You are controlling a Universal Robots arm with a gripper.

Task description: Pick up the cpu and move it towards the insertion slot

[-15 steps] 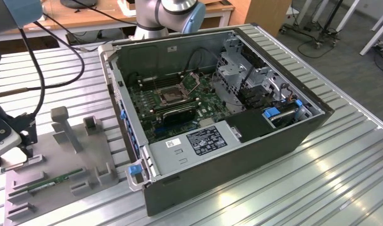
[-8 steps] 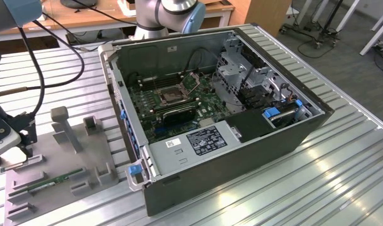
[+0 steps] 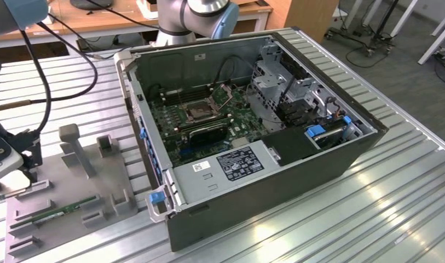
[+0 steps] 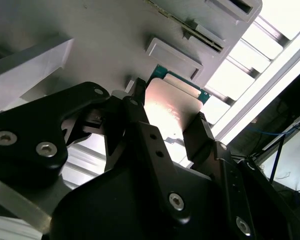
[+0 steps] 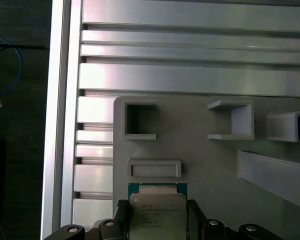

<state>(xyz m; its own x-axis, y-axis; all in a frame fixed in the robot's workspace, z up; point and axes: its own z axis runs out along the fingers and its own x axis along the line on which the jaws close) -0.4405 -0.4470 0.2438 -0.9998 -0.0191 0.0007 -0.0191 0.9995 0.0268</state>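
Ribbed metal table (image 3: 397, 181) bears open computer case (image 3: 281, 186) and grey, probably plastic, jig (image 3: 54, 189).

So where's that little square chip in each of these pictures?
Exterior view: too hard to pick out; look beneath the end effector at the exterior view's left edge.
First wrist view: the chip is held silvery in the end effector, above the grey holder.
Second wrist view: the chip glares bright, framed by the end effector.
Shared landmark: the grey holder.

A silvery-white top and a green rim are seen on the cpu (image 5: 157, 215). The gripper (image 4: 168, 112) is coloured black, the holder plate (image 5: 200, 165) plain grey, and the table (image 5: 190, 77) silver with ridged stripes.
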